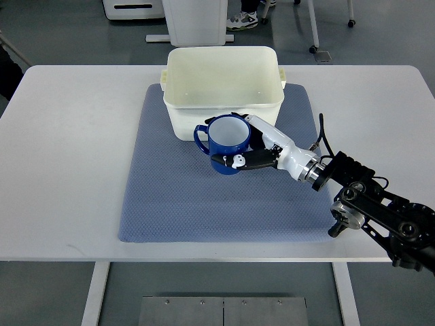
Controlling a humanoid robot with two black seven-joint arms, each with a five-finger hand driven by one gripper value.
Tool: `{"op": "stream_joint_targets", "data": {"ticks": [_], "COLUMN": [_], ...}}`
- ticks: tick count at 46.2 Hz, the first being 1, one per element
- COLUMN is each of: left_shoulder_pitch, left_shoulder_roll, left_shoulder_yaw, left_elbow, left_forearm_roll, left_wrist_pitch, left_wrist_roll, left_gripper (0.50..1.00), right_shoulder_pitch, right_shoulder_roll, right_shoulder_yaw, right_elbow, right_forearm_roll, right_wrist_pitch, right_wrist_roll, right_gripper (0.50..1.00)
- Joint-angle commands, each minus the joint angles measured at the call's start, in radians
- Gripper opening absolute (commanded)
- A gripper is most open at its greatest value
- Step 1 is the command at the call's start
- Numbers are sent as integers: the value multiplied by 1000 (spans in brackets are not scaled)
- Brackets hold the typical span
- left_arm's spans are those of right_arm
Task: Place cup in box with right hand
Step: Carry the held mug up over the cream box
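Right hand (246, 151) wrapped round cup (227, 143), upright just before box (223, 88) front wall. Grasp done; box empty, placing remains.

right hand (255, 146) | arm from right edge | fingers curled, grasping

The cup (228, 144) is deep blue outside and white inside, standing upright with its mouth open to the top and nothing visible in it. Its handle points to the picture's left. It sits just in front of the box (224, 92), close against the near wall, over the grey-blue mat (177, 204). The box is a cream plastic tub, oblong with rounded corners and small lugs at its sides, open on top, resting on the mat's far edge on the white bench (75, 142)
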Motion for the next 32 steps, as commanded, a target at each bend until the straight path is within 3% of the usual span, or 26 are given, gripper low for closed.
{"op": "stream_joint_targets", "data": {"ticks": [1,11,20,32], "left_shoulder_pitch": [0,0,0,0], "left_shoulder_roll": [0,0,0,0], "left_shoulder_yaw": [0,0,0,0], "left_elbow": [0,0,0,0], "left_forearm_roll": [1,0,0,0], "left_wrist_pitch": [0,0,0,0], "left_wrist_roll": [-1,-1,-1,0], "left_gripper": [1000,1000,1000,1000], "right_shoulder_pitch": [31,157,247,338], "right_shoulder_roll": [-11,-17,-5,98], "right_shoulder_yaw": [5,5,5,4], "right_elbow": [0,-18,-101,-239], "right_forearm_roll": [9,73,83,110], "right_wrist_pitch": [2,-6,-12,-70], "right_wrist_roll": [-5,-51,-93,-137], "right_gripper": [500,500,500,500]}}
